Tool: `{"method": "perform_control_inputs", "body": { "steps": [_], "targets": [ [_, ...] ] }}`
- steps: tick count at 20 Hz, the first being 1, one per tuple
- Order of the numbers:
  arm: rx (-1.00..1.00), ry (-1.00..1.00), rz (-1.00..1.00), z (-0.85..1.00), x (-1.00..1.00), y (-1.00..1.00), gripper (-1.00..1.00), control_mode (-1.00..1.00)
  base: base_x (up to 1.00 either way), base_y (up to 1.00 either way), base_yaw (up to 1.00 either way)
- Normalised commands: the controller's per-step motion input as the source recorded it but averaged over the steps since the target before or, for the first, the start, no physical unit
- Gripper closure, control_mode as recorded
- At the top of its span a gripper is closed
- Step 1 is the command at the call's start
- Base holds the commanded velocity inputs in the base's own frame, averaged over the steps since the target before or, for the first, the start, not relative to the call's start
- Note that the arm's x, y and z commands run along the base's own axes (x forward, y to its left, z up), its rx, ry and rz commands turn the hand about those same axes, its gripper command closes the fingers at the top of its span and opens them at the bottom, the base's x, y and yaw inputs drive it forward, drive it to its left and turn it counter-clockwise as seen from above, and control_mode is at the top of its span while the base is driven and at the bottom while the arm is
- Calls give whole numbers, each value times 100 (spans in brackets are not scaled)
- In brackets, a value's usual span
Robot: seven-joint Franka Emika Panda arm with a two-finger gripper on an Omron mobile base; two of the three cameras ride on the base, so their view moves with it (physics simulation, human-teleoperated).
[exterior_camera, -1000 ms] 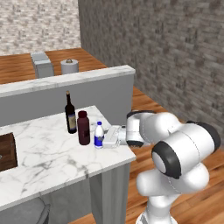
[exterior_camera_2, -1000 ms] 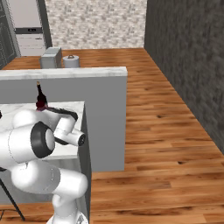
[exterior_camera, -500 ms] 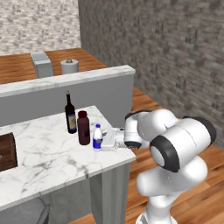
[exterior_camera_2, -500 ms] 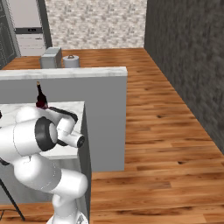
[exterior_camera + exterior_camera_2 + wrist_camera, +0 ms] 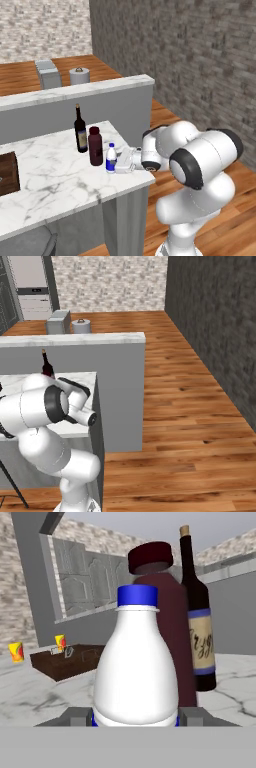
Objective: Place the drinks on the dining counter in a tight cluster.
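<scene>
Counter (image 5: 60,170): white marble slab on grey sides, carrying all three drinks near its right end.

Wine bottle (image 5: 80,130): tall, dark, slim-necked, upright; farthest back of the group.

Maroon bottle (image 5: 95,146): squat, dark cap, upright, just beside the wine bottle and in front of it. In the hand view it (image 5: 167,637) stands directly behind the water bottle, with the wine bottle (image 5: 197,612) to its right.

Water bottle (image 5: 111,158): small, white, blue cap, upright on the marble, just beside the maroon bottle on the side toward the arm. In the hand view it (image 5: 136,672) sits centred between the two finger tips.

Gripper (image 5: 119,162): reaches in level from the counter's right edge, fingers (image 5: 75,716) set on either side of the water bottle's lower body. They look clenched on it (the tips flank its base closely, with no visible gap).

Box (image 5: 7,172): dark brown, at the left of the counter, well apart from the drinks. Two small orange-yellow cups (image 5: 16,652) stand beyond it; neither is part of the job.

Step in hand: the last drink is being set against the other two; the cluster is not yet tight.

Next move, as a judgement: keep hold of the water bottle and move it closer to the maroon bottle, without sweeping sideways. A sideways sweep could tip the light bottle or knock it into the maroon one.
</scene>
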Motion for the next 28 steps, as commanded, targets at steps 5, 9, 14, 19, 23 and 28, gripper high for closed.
{"method": "perform_control_inputs", "body": {
  "steps": [5, 9, 14, 19, 23, 28],
  "targets": [
    [0, 0, 0, 0, 3, 1, 100, -100, 0, 0, 0],
    [0, 0, 0, 0, 1, 2, 100, -100, 0, 0, 0],
    [-1, 0, 0, 0, 2, 9, 100, -100, 0, 0, 0],
    [-3, 0, 0, 0, 9, 17, 100, -100, 0, 0, 0],
    [-2, 0, 0, 0, 13, 10, 100, -100, 0, 0, 0],
    [0, 0, 0, 0, 11, 0, 100, -100, 0, 0, 0]
  ]
}}
